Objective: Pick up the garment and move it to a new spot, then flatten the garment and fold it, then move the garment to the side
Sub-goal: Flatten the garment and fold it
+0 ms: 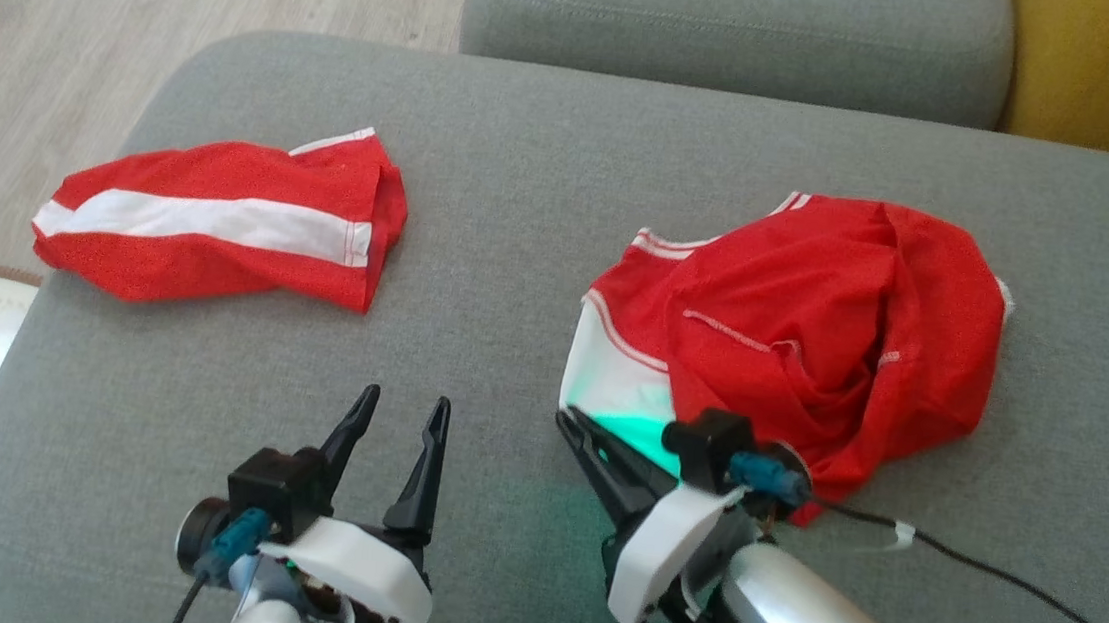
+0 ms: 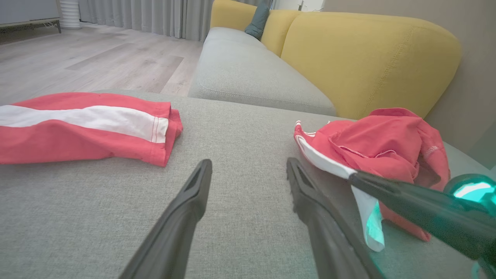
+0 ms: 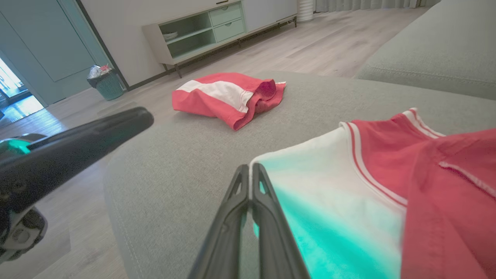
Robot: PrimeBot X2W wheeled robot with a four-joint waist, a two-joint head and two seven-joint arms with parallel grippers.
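Task judged at its first step: the crumpled red garment [image 1: 814,324] lies unflattened on the right of the grey sofa cushion [image 1: 529,139], its near-left white corner pinched in the closed right fingers [image 1: 602,456], while the left fingers [image 1: 426,461] stand wide apart and empty, with moving, flattening and folding all outstanding.

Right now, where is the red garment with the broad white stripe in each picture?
Head view: striped garment at upper left on the grey cushion.
Left wrist view: left side, mid height, cut by the picture's edge.
Right wrist view: upper middle, left of centre.
Shared landmark: the crumpled red garment, on the right in all three.
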